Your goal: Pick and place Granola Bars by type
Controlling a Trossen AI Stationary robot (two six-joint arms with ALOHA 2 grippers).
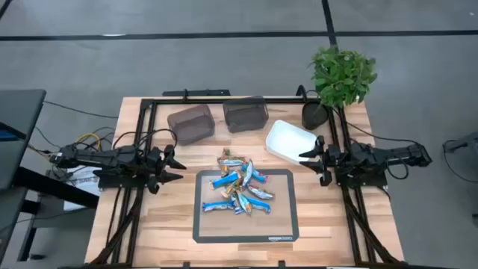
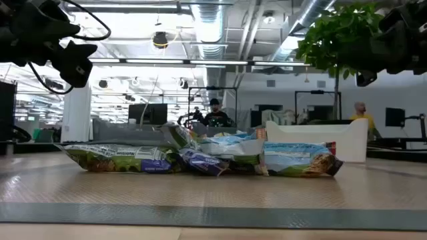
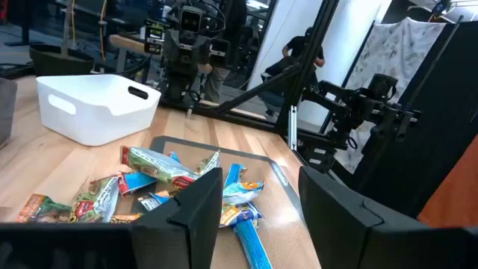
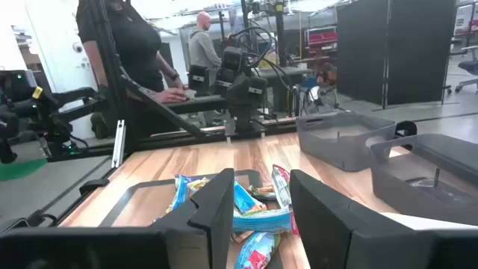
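Note:
A loose pile of granola bars in shiny blue, green and tan wrappers lies on a grey mat at the table's middle; the pile also shows in the low view and both wrist views. My left gripper hovers open above the table left of the pile, fingers pointing toward it. My right gripper hovers open to the pile's right, beside the white tray. Neither touches anything.
Two dark translucent bins stand near the far edge. A white tray sits right of them, with a potted plant at the far right corner. A black frame rims the table. People stand in the room beyond.

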